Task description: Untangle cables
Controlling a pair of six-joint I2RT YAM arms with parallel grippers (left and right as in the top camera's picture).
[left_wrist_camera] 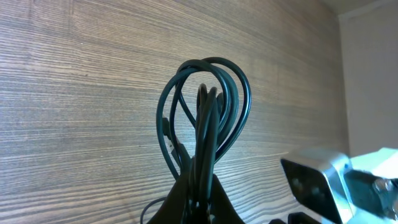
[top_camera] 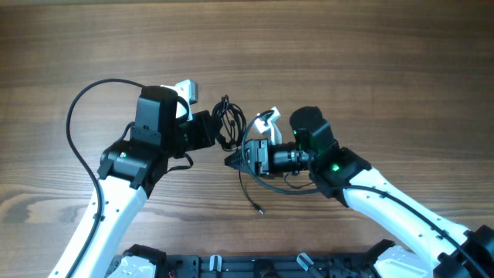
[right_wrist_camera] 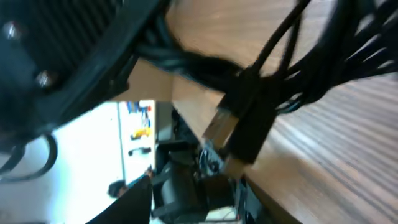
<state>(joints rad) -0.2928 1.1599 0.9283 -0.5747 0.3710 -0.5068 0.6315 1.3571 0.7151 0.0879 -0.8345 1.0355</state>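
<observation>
The cables (top_camera: 230, 120) are a bundle of thin black loops held up off the wooden table. My left gripper (top_camera: 218, 133) is shut on the base of the bundle. In the left wrist view the loops (left_wrist_camera: 208, 106) stand upright out of the closed fingers (left_wrist_camera: 200, 200). My right gripper (top_camera: 234, 160) points left just below the bundle. Its view is blurred and shows cable strands with a plug connector (right_wrist_camera: 239, 124) close ahead. One dark finger (right_wrist_camera: 127, 202) sits far to the left, so the jaws look open. A loose cable end with a small plug (top_camera: 259, 209) trails onto the table.
The thick black wire (top_camera: 73, 116) of the left arm arcs out to the left. The right arm's white camera housing (left_wrist_camera: 329, 180) sits close beside the left gripper. The wooden table (top_camera: 370, 62) lies around both arms.
</observation>
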